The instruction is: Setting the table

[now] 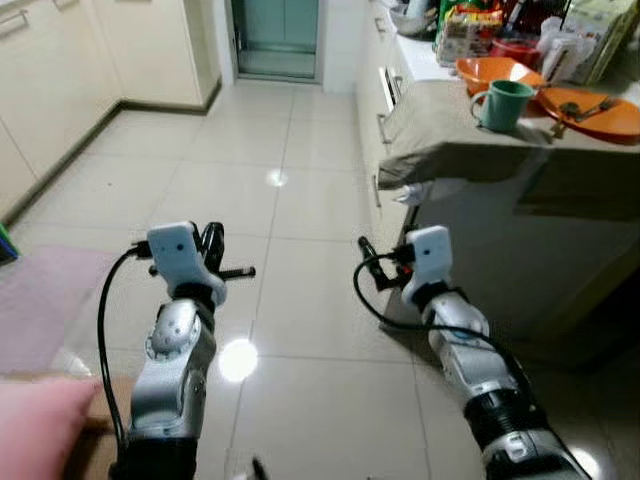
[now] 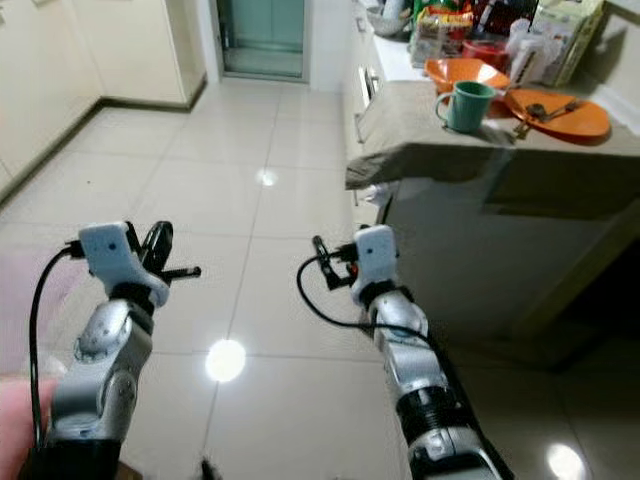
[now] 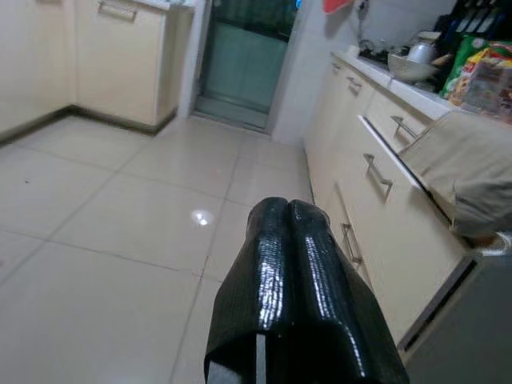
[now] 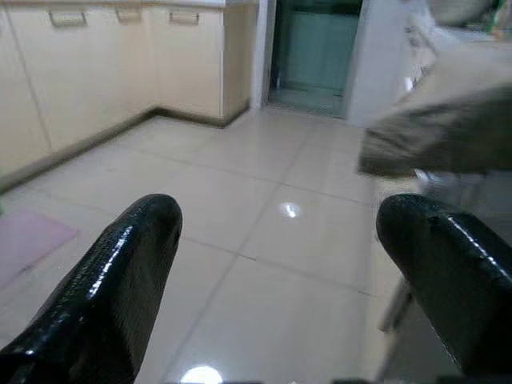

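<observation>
Green mug upright on counter's cloth — beside orange plate bearing fork; orange bowl behind.

Even, soft overhead light fills the kitchen, throwing round glare spots on the glossy floor tiles and deep shadow under the counter. Both wrist views are slightly soft, with the near fingers sharp and shiny with highlights.

A: What blocks the right gripper?
B: Ahead and to its right, the cloth-draped counter (crowded with a green mug and orange plates).
A: And the left gripper?
B: Open tiled floor lies ahead, up to the door.
</observation>
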`<state>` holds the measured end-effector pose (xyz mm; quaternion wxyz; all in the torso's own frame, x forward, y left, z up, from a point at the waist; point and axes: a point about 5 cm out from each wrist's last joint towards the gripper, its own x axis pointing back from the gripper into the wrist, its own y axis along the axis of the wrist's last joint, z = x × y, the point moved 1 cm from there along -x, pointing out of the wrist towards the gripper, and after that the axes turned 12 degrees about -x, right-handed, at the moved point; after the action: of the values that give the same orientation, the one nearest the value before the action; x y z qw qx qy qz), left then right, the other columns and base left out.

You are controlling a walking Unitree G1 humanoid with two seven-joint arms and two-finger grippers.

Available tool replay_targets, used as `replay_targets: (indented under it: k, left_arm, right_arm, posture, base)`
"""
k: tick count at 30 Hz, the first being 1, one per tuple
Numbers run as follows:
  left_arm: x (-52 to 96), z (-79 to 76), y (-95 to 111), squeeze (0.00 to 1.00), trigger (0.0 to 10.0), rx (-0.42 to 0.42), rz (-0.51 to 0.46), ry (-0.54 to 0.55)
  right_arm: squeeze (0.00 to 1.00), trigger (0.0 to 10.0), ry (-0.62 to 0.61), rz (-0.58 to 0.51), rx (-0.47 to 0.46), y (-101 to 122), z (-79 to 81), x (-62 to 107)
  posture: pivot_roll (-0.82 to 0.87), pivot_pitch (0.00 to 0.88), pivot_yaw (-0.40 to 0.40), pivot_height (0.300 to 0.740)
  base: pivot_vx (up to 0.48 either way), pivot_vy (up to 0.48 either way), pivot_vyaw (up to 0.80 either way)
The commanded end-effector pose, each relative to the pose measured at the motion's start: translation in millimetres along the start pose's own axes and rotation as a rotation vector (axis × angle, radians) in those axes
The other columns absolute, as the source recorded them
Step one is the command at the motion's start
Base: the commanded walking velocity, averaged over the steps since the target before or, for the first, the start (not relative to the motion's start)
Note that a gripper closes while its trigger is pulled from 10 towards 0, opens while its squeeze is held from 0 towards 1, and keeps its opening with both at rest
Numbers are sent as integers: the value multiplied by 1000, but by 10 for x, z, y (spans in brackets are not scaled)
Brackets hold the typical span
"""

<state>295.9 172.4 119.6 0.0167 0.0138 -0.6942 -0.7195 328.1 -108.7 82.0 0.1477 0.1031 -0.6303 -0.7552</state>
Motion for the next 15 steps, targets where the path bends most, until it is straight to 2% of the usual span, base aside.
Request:
replay_targets:
  k: [1,7,15]
  left_arm:
    - [-4,19,0,0,10000,-1,0,9]
    - [-25,27,64,0,10000,-21,-34,22]
    - [-29,1,52,0,10000,-30,-28,3]
  right_arm:
    - [0,10000,11,-14,-4,19,31,-11]
    - [0,10000,9,-14,-2,3,31,3]
    - [0,10000,14,-15,9,-12,43,31]
  posture:
    - [3,0,-9,740]
    - [-2,0,-3,740]
    - [-12,0,1,740]
  base:
    - [0,-480,0]
    - [0,-466,0]
    - [0,-456,0]
